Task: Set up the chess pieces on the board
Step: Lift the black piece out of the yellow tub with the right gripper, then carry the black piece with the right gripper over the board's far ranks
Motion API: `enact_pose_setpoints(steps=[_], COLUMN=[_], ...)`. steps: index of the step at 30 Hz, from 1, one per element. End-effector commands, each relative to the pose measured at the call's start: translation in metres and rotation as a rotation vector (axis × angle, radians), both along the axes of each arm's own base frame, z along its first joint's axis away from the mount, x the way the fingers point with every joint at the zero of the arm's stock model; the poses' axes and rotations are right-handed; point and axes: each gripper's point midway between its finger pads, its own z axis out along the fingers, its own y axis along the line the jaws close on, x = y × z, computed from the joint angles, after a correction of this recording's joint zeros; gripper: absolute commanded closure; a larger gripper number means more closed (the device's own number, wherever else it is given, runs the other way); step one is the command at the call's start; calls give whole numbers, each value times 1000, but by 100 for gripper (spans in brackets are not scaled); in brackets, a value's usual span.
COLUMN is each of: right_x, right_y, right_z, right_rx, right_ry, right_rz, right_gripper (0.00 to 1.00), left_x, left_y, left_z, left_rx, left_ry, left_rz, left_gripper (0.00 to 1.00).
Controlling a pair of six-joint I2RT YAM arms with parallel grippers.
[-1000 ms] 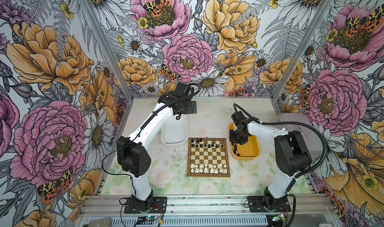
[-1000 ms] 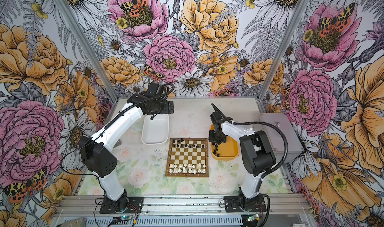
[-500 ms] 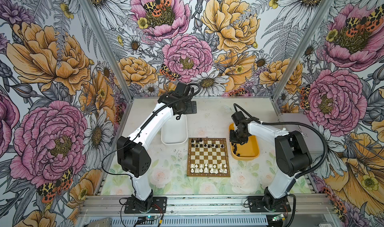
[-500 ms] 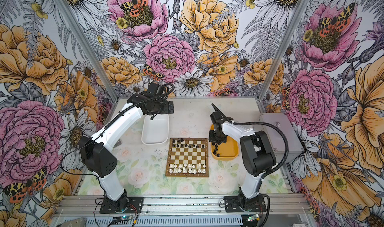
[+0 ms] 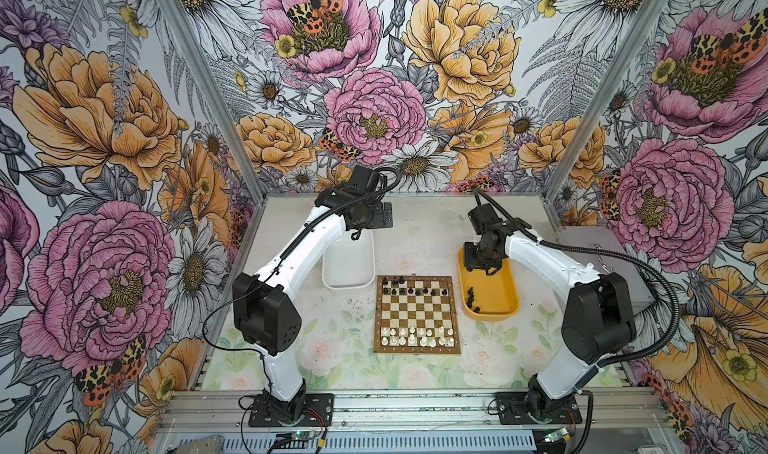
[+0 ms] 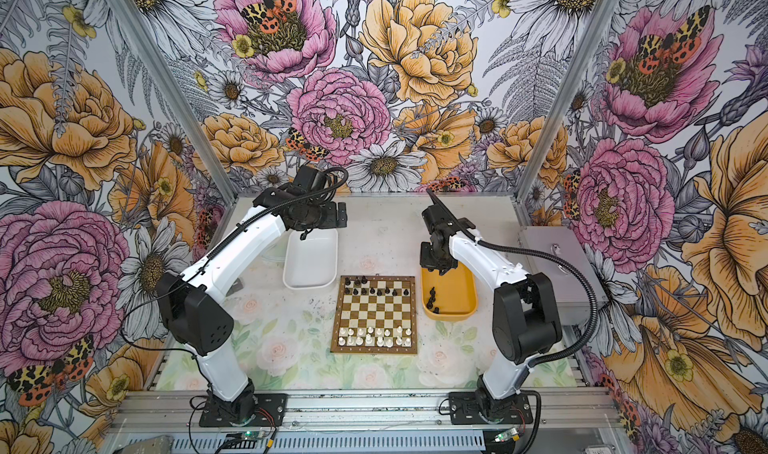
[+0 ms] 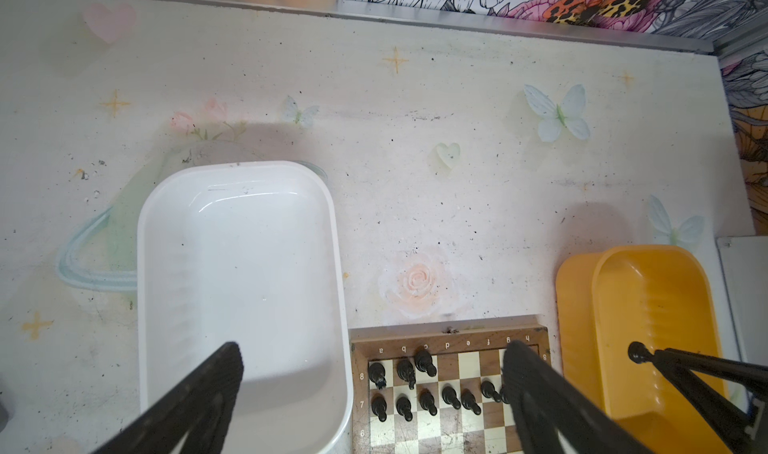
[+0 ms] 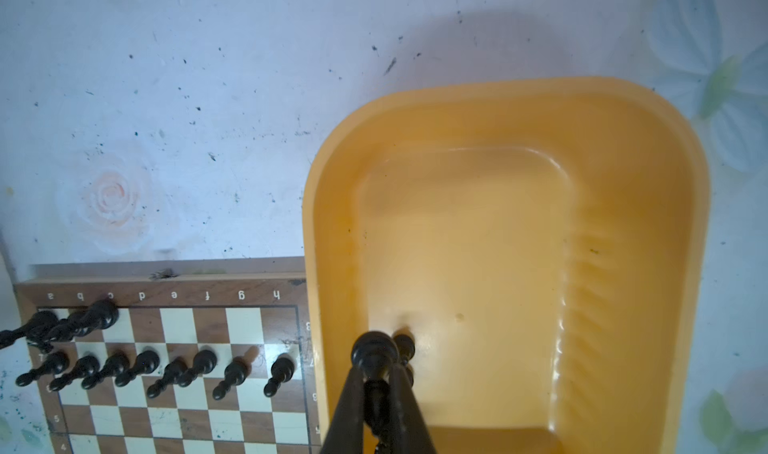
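Note:
The board (image 5: pixel 417 315) lies mid-table in both top views. Two rows of white chess pieces (image 5: pixel 417 336) stand along its near side and black chess pieces (image 5: pixel 409 291) fill part of its far two rows. My right gripper (image 8: pixel 376 373) is shut on a black chess piece (image 8: pixel 374 354), which it holds above the near-board side of the yellow tray (image 8: pixel 515 111); another black piece (image 8: pixel 404 343) lies under it. My left gripper (image 7: pixel 374 350) is open and holds nothing, hovering over the gap between the white tray (image 7: pixel 245 173) and the board's corner (image 7: pixel 446 339).
A few loose black pieces (image 5: pixel 471 299) lie in the yellow tray (image 5: pixel 500 289) to the right of the board. The white tray (image 5: pixel 349 264) sits behind the board's left corner. A grey box (image 5: pixel 598 260) stands at the table's right edge.

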Motion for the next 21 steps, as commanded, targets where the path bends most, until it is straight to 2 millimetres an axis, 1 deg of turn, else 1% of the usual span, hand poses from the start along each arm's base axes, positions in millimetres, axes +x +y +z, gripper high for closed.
enact_pose_setpoints(steps=[1, 5, 9, 13, 21], right_x=[2, 7, 10, 10, 8], right_y=[7, 22, 41, 57, 74], right_z=[27, 41, 46, 39, 24], right_rx=[-18, -22, -27, -19, -7], right_ry=[-45, -65, -65, -43, -1], right_rz=[42, 80, 124, 159, 195], right_gripper=[98, 97, 98, 98, 97], left_x=[-2, -4, -8, -10, -17], left_y=[10, 14, 22, 32, 46], left_z=[19, 17, 18, 18, 17], left_rx=[8, 17, 34, 38, 39], left_ry=[-57, -56, -60, -60, -59], left_rz=[2, 7, 20, 40, 65], left_gripper=[1, 1, 1, 1, 1])
